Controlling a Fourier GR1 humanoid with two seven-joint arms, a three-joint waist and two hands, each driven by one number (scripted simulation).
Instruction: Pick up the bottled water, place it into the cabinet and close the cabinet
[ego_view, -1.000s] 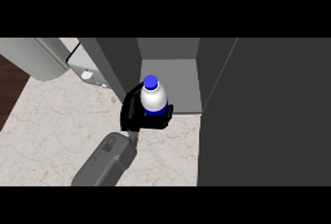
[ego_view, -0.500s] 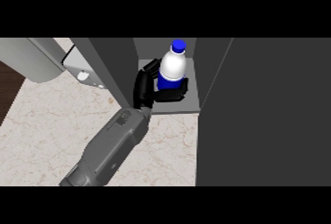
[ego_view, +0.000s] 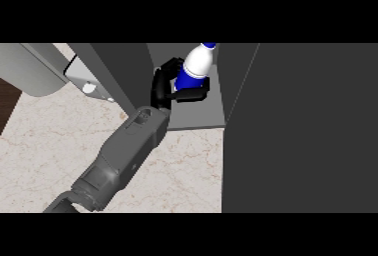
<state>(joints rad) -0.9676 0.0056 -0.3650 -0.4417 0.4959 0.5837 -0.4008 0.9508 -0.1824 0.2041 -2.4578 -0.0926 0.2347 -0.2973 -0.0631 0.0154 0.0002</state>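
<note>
The bottled water (ego_view: 196, 66), white with a blue label and blue cap, stands tilted inside the open cabinet, above its grey shelf floor (ego_view: 198, 114). My left hand (ego_view: 164, 85) is shut on it. The fingers curl round the bottle's lower part from the left, and the thumb crosses below the label. The grey forearm (ego_view: 122, 155) stretches up from the lower left edge. The bottle's base is hidden by the hand, so I cannot tell whether it touches the shelf. My right hand shows nowhere.
The dark open cabinet door (ego_view: 303, 130) fills the right side. The cabinet's left wall (ego_view: 118, 70) stands right beside my hand. A grey rounded object (ego_view: 37, 70) and a white fixture (ego_view: 88, 82) lie at top left. Marble counter (ego_view: 52, 140) spreads below.
My left hand has carried the bottle up and away from the counter's front, deeper into the cabinet. The forearm has stretched further out.
</note>
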